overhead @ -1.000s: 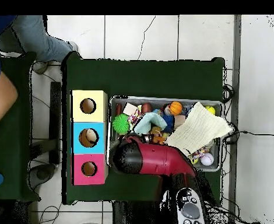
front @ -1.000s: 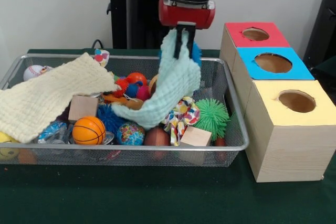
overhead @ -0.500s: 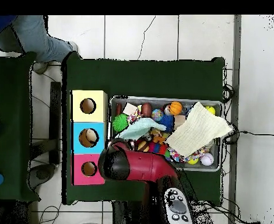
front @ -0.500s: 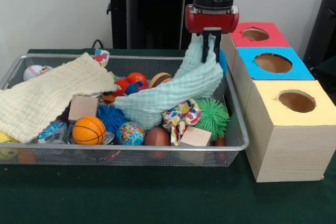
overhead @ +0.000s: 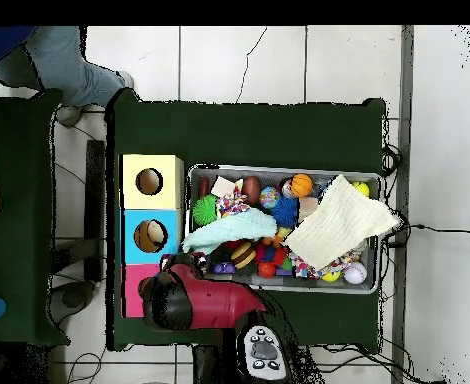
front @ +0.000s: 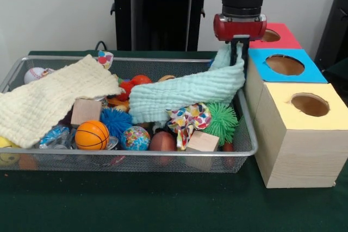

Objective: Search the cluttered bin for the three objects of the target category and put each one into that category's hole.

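- Red and black gripper [front: 238,47] with fingers pinched on 1 end of a pale mint-green waffle-weave cloth [front: 187,94], at the right end of the silver wire-mesh bin [front: 246,129], beside the boxes.
- Cloth held by an upper corner, the rest trailing down and left across the toys; such a hold lets soft fabric peel off the pile rather than drag the clutter along.
- Position of the gripper just above the gap between bin rim and the blue-topped wooden box with a round hole [front: 285,64]; judged as transport toward a hole, cloth presumably the target category.
- Row of 3 boxes to the right of the bin in the front view: red-topped box [front: 270,35] farthest, blue in the middle, yellow-topped box [front: 308,105] nearest the camera.
- In the overhead view, red arm [overhead: 199,300] covering the red box, cloth [overhead: 229,231] stretching from the bin toward the blue box [overhead: 151,236].
- Second candidate: cream-yellow waffle cloth [front: 46,99] draped over the bin's left end, hanging past the rim.
- Third candidate, by judgement: multicoloured patterned fabric scrap [front: 187,120] bunched beside a green spiky rubber ball [front: 221,119].
- Distractors beneath: orange mini basketball [front: 91,135], plain wooden cube [front: 202,141].
- Risk, as a judgement: trailing end snagging on toys or the bin rim during the lift.
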Available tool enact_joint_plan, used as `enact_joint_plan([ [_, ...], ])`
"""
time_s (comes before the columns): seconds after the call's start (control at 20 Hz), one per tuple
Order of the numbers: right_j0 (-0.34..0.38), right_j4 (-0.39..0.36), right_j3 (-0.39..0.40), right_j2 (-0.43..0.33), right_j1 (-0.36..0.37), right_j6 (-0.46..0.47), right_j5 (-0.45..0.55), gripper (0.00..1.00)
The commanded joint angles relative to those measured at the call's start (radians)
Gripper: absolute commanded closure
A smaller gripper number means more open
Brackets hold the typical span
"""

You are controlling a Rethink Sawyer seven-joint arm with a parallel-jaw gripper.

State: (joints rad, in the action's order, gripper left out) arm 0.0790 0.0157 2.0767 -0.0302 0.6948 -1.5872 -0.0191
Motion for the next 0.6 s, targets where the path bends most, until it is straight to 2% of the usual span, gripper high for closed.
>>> enact_joint_plan([
  [0.05, -0.061, 0.079, 0.009, 0.049, -0.116, -0.28, -0.093, 1.0],
  [0.25, -0.093, 0.103, -0.028, 0.123, -0.175, -0.251, -0.148, 1.0],
  [0.4, -0.104, 0.118, -0.033, 0.15, -0.175, -0.235, -0.146, 1.0],
  [0.6, -0.156, 0.152, -0.037, 0.211, -0.146, -0.219, -0.113, 1.0],
])
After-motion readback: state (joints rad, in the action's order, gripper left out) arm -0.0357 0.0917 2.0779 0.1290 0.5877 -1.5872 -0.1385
